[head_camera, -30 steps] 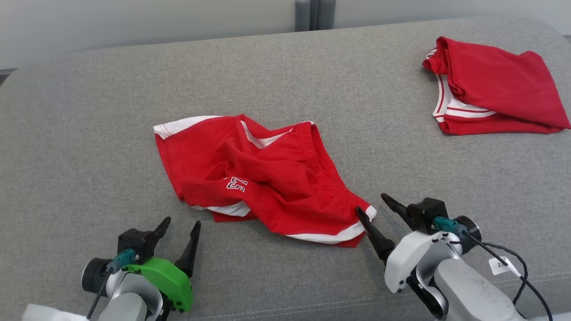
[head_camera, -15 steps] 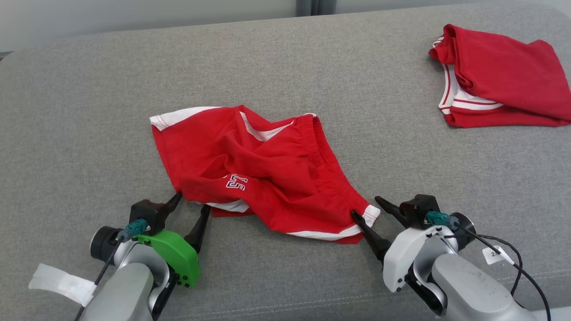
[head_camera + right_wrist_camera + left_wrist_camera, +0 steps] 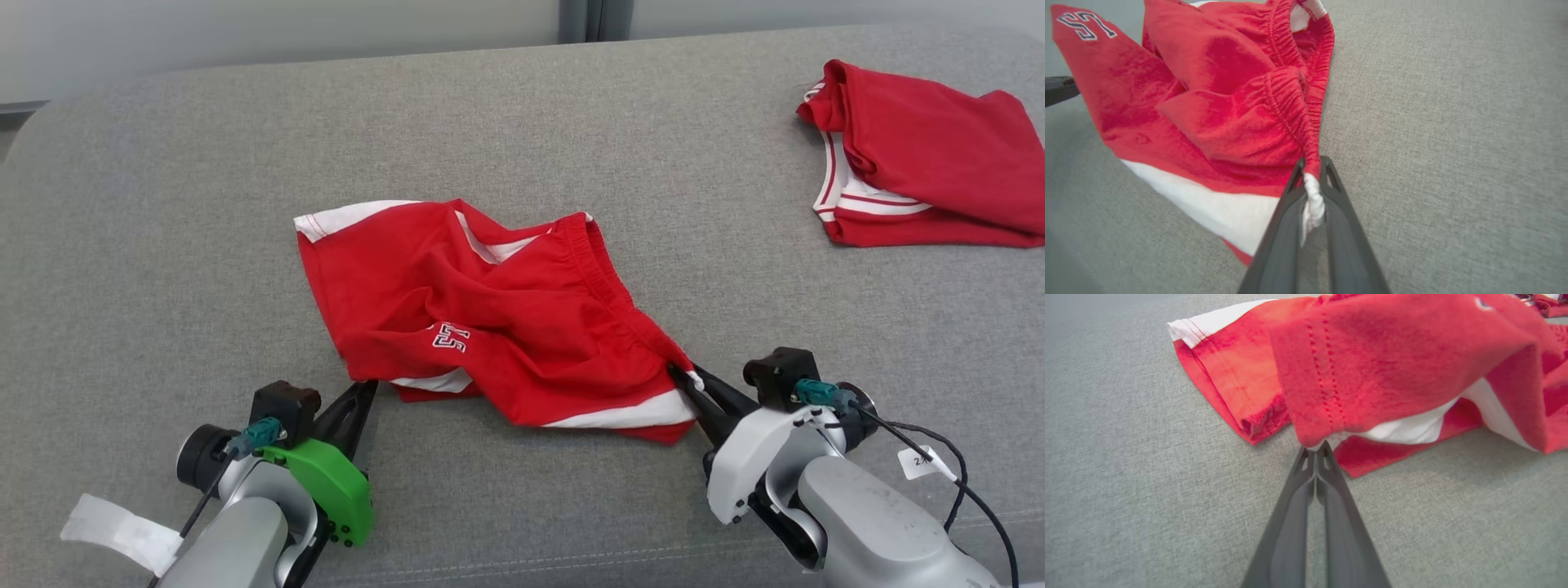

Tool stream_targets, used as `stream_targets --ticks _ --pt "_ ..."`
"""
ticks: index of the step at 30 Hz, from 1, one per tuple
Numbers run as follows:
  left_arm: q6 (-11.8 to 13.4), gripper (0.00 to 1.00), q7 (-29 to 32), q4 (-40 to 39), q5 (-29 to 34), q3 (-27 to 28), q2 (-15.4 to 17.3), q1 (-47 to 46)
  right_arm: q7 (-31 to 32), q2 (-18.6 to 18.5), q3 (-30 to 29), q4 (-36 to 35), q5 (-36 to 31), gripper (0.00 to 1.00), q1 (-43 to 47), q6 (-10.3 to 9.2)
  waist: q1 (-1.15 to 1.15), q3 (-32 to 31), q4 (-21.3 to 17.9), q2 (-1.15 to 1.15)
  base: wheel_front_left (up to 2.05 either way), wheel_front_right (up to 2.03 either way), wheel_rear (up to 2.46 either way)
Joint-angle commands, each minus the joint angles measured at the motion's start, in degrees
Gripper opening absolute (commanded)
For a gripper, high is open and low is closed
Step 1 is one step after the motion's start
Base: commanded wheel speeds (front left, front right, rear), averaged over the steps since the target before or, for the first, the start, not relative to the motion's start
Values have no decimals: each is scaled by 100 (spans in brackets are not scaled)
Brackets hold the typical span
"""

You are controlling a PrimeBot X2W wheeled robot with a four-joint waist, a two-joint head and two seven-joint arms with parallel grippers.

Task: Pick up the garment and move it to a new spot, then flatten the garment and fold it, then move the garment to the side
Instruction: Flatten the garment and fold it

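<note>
Spotter: Lettering first. Your shorts (image 3: pixel 506 318) carry a white number (image 3: pixel 451 336) with a dark outline. From the right wrist view it looks like "57", though the first character could be an S.

Operator: Anything else written?

Spotter: You have a white tag (image 3: pixel 918 464) on the right arm's cable. It starts with a "2"; the rest is too small to read.

Operator: Where are the shorts?

Spotter: Crumpled in the middle of the grey cushion (image 3: pixel 163 204), red with white trim, elastic waistband toward your right. A folded garment (image 3: pixel 931 155), also red and white, lies well apart at the far right.

Operator: Right gripper?

Spotter: Your right gripper (image 3: pixel 686 380) is pinched nearly closed on the shorts' white-trimmed near corner. The trim is bunched between its fingers (image 3: pixel 1278 245).

Operator: And the left?

Spotter: Your left gripper (image 3: pixel 359 396) is fully closed, tips together against the hem at the near left corner, under an overhanging fold. You cannot tell from these views whether any cloth is caught between the tips. White tape (image 3: pixel 122 531) hangs off that forearm.
</note>
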Motion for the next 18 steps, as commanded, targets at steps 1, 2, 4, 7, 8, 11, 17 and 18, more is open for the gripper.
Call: stream_targets --ticks 1,2,4,7,8,11,17,18 --pt "-7 0 -19 -54 6 7 66 118 -76 -25 -33 -14 50 0 -1 -2 0 -77 20 0 0 0 0" --pt "-7 0 -19 -97 14 12 71 170 -103 -28 -45 -5 66 0 24 -2 0 -106 30 0 0 0 0" --pt "-7 0 -19 -146 48 12 102 250 -123 -31 -49 18 100 0 51 -2 0 -143 49 0 0 0 0" --pt "-7 0 -19 -116 44 -70 116 321 -167 -40 -47 37 116 0 74 -2 0 -204 63 0 0 0 0" --pt "-7 0 -19 -152 44 -56 113 319 -179 -44 -76 10 149 0 72 -2 0 -221 65 0 0 0 0" --pt "-8 0 -18 -359 97 42 142 467 -218 0 -181 -136 304 0 121 -2 0 -298 42 0 0 0 0" --pt "-8 0 -18 -1243 359 385 394 869 -244 -50 -452 -578 500 0 209 -2 0 -481 47 0 0 0 0" --pt "-8 0 -17 -1386 375 443 453 925 -246 -59 -517 -691 531 0 211 -2 0 -508 63 0 0 0 0"
